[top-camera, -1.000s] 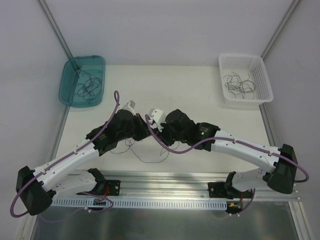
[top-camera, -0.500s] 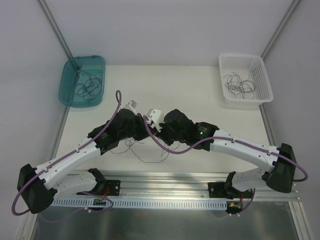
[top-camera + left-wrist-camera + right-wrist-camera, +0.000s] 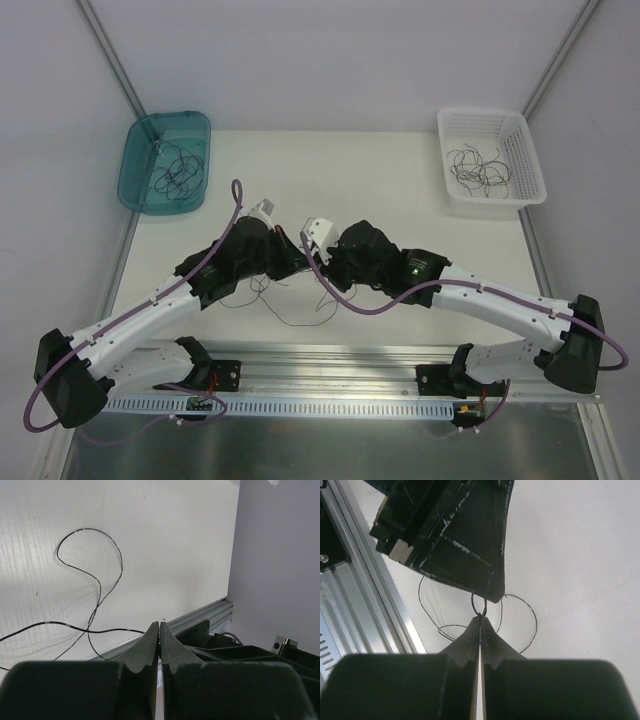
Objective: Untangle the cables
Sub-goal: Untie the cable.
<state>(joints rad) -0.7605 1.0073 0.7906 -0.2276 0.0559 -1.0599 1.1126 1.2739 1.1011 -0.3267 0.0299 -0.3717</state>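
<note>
Cables [image 3: 121, 562] lie in loose dark curls on the white table [image 3: 400, 170] near its front edge, between the two arms, as you set about parting them. At far left the teal bin [image 3: 131, 160] holds a few more strands. The left gripper [image 3: 159, 630] has its jaws pressed tight together. Judging from the right wrist view, it pinches a strand at its very tip, though the wire is too fine to follow inside. Between the two tips stands a small loop [image 3: 472, 601], and the right gripper [image 3: 480, 622], clenched just below it, appears to grip that same loop. With both tips almost touching, you do best to hold the left one as an anchor and draw the right one away slowly, well above the table. Watch the bigger curls beneath for a knot that tightens instead of sliding free. If the wire snags, ease off rather than tug; strands this thin probably slip from the pads or kink. At far right the white basket [image 3: 480, 111] holds several more strands, well apart from the work.
</note>
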